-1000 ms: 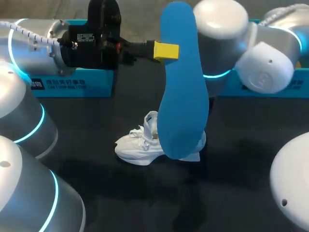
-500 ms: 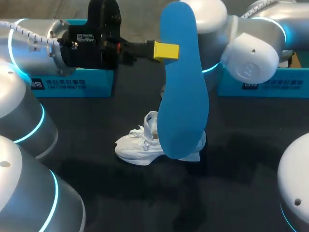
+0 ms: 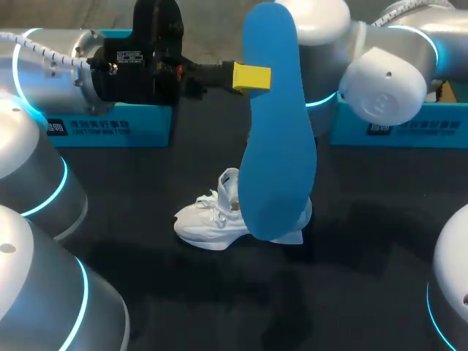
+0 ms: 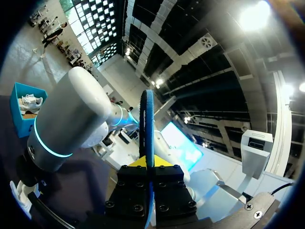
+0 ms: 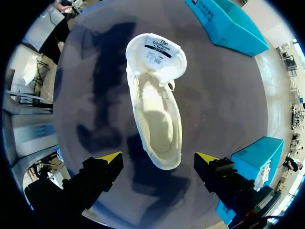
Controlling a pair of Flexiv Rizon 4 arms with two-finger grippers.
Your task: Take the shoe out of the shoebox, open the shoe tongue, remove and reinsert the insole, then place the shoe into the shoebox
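In the head view the left arm [image 3: 51, 80] comes in from the upper left of the frame. The left fingers [image 3: 252, 77] sit at the upper middle, clamped on the blue insole [image 3: 278, 131]. The insole stands upright on its long axis and is held clear of the table [image 3: 146, 292], reaching from the top edge down to the middle of the frame. Directly below and partly behind it, the white shoe [image 3: 212, 219] rests on the dark table at the centre, toe toward the left. The right arm [image 3: 384, 80] enters from the upper right, and its forward part passes behind the insole. Two teal shoeboxes stand along the back of the table, one at the upper left [image 3: 110, 126] and one at the upper right [image 3: 395, 128].

From the left wrist, the insole [image 4: 147, 119] appears edge-on, gripped from both sides between the left fingers [image 4: 155, 162], with the right arm [image 4: 71, 119] just beside it.

From the right wrist, the right fingers [image 5: 110, 157] are spread wide apart and hold nothing. The shoe [image 5: 157, 109] lies below and ahead of them, its heel end between the two yellow tips. Its tongue is folded forward, and the pale inside lies open to view. A teal shoebox [image 5: 228, 24] stands on the table beyond the shoe, and another [image 5: 248, 162] sits beside the fingers.
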